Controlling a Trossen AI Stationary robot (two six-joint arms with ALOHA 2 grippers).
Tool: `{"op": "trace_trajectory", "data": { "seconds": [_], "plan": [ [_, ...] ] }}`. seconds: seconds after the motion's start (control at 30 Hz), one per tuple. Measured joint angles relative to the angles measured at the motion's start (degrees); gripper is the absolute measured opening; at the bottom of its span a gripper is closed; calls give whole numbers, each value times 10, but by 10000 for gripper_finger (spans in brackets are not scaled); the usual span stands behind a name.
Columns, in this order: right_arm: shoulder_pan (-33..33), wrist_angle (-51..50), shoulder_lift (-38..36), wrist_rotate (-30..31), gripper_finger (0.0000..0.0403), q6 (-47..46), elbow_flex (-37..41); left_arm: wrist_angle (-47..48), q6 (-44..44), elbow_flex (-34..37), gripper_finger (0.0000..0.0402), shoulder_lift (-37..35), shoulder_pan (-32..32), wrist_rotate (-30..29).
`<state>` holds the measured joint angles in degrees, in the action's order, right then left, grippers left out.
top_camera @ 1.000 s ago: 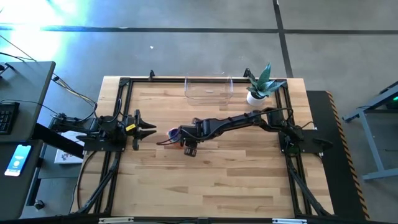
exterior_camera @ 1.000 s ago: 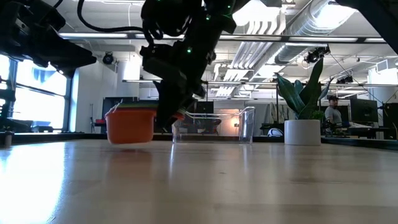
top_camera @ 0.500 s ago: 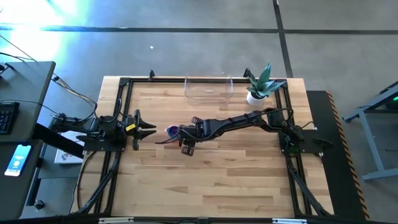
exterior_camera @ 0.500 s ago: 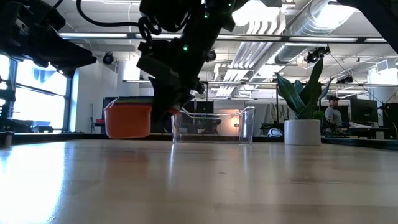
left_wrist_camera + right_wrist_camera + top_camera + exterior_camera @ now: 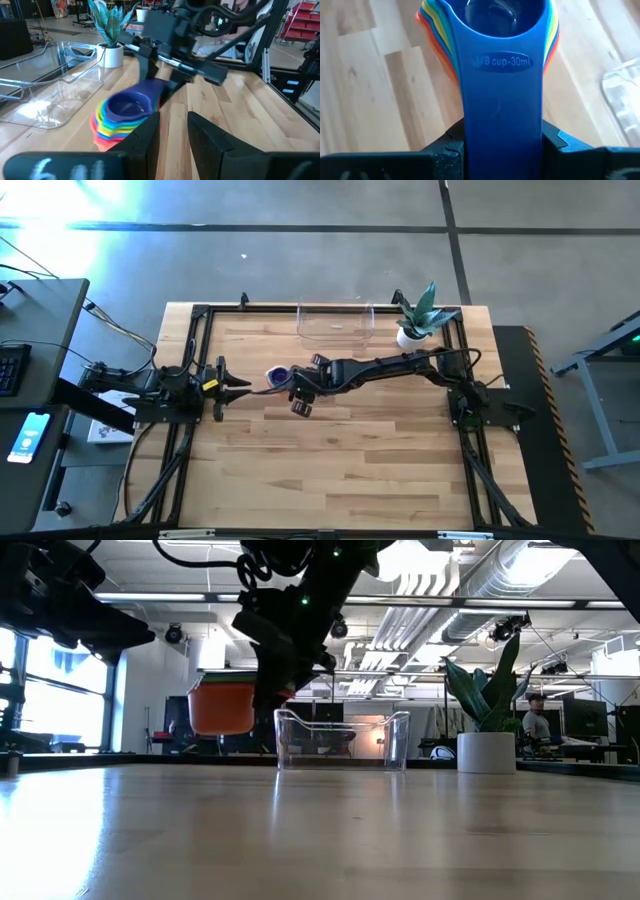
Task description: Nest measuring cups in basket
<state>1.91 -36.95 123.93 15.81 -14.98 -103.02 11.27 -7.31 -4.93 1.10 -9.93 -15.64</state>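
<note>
The nested measuring cups [image 5: 222, 707] are being gripped by their handles in the right pincer [image 5: 285, 377], held clear above the desk [image 5: 330, 470], near the basket [image 5: 335, 323]. The left pincer [image 5: 240, 385], parted and empty, is being held just beside the stack.

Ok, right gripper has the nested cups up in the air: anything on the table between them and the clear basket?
Nothing visible. The right gripper holds the stack of measuring cups by the handles, clear of the table; only bare wood lies between it and the basket. The potted plant stands beside the basket, off that line.
</note>
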Motion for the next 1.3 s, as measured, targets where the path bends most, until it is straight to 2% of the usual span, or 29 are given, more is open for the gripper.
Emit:
{"op": "trace_trajectory", "data": {
  "seconds": [0.7, 1.3],
  "plan": [
    [-8, 15, -3, 17, 120, 0, 0, 0, 0, 0, 90, 0, 0, 0],
    [-70, -28, -43, -6, 120, 99, 2, 0, 0, 0, 90, 0, 0, 0]
  ]
}}
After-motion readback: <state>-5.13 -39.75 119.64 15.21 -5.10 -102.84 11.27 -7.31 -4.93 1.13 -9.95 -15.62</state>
